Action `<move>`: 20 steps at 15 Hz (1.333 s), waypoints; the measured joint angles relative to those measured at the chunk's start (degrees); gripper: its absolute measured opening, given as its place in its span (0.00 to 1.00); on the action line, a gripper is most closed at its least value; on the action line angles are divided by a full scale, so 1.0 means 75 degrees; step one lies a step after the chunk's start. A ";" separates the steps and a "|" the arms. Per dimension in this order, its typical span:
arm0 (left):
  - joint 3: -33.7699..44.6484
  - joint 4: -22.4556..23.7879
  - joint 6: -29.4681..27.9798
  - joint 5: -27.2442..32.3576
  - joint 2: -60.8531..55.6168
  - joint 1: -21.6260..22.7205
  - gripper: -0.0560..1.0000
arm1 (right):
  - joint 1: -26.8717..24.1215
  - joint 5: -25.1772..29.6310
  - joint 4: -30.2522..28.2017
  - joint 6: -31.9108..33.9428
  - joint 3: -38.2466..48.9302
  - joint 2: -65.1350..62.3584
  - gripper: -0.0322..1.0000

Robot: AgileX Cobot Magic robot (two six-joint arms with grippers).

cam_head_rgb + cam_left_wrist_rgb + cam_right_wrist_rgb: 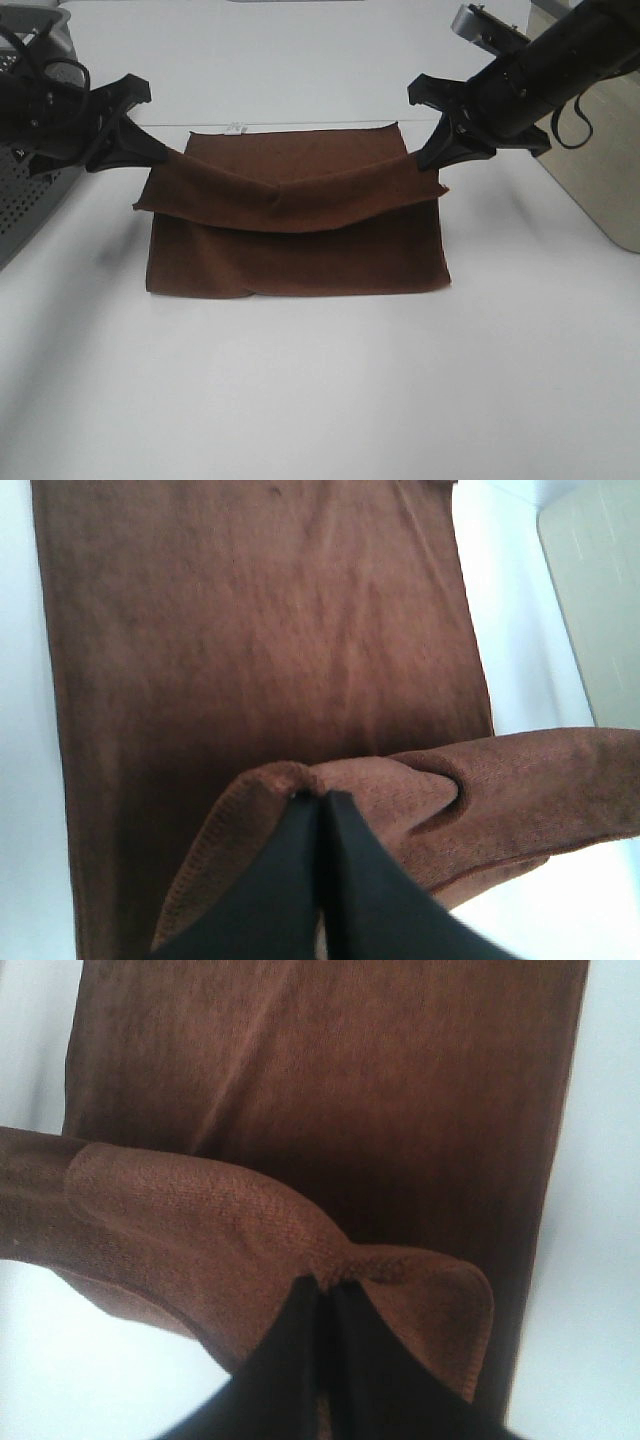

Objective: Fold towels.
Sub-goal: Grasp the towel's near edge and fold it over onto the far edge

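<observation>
The towel (300,260) lies in the middle of the white counter (320,400). Part of it is flat and part is raised off the surface.

The left gripper (160,155) pinches one corner at the left. The right gripper (428,160) pinches the matching corner at the right. Both wrist views show the jaws pressed together, with a bunched nub of cloth caught at their tips. The held edge sags in a shallow curve between the two arms and hangs over the flat layer below. The far strip of that lower layer is uncovered.

This looks like the middle of the first fold, with the near edge doubled over and on its way to the far edge. The crease seems to run along the near side.

The next move calls for both arms to travel farther away together at an even pace. They should keep the edge taut enough to take out the sag, then lower it so the held corners meet the far corners before letting go. If the arms travel unevenly, the top layer will likely skew.

A small white tag (237,127) sits at the far edge, left of centre. It is too small for any writing to be read, and no other label or brand shows.
</observation>
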 joint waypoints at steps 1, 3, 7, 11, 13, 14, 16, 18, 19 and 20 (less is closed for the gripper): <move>-0.0367 0.0000 -0.0015 -0.0076 0.0229 0.0008 0.05 | 0.0000 0.0023 -0.0160 0.0099 -0.0596 0.0374 0.03; -0.1047 0.0008 -0.0015 -0.0244 0.0756 0.0008 0.05 | 0.0000 0.0046 -0.0481 0.0397 -0.1681 0.1108 0.03; -0.2636 0.0038 -0.0023 -0.0970 0.1986 0.0008 0.05 | -0.0061 0.0069 -0.0779 0.0626 -0.4041 0.2689 0.03; -0.4179 -0.0008 -0.0023 -0.1199 0.3239 0.0000 0.05 | -0.0222 0.0023 -0.0871 0.0634 -0.5775 0.3888 0.03; -0.4759 -0.0061 -0.0023 -0.1352 0.3697 0.0000 0.05 | -0.0260 -0.0046 -0.0886 0.0634 -0.6379 0.4370 0.03; -0.4989 -0.0107 -0.0023 -0.1367 0.3919 0.0000 0.05 | -0.0260 -0.0092 -0.0886 0.0626 -0.6578 0.4599 0.03; -0.5516 -0.0168 -0.0023 -0.1383 0.4400 0.0000 0.05 | -0.0267 -0.0351 -0.0917 0.0626 -0.6746 0.4950 0.03; -0.5806 -0.0168 -0.0023 -0.1375 0.4629 0.0000 0.05 | -0.0267 -0.0519 -0.0963 0.0626 -0.6753 0.5034 0.04; -0.5837 -0.0168 -0.0023 -0.1375 0.4668 0.0000 0.12 | -0.0267 -0.0581 -0.0963 0.0626 -0.6753 0.5034 0.10; -0.5837 -0.0160 -0.0023 -0.1375 0.4668 0.0000 0.23 | -0.0267 -0.0611 -0.0963 0.0626 -0.6769 0.5034 0.21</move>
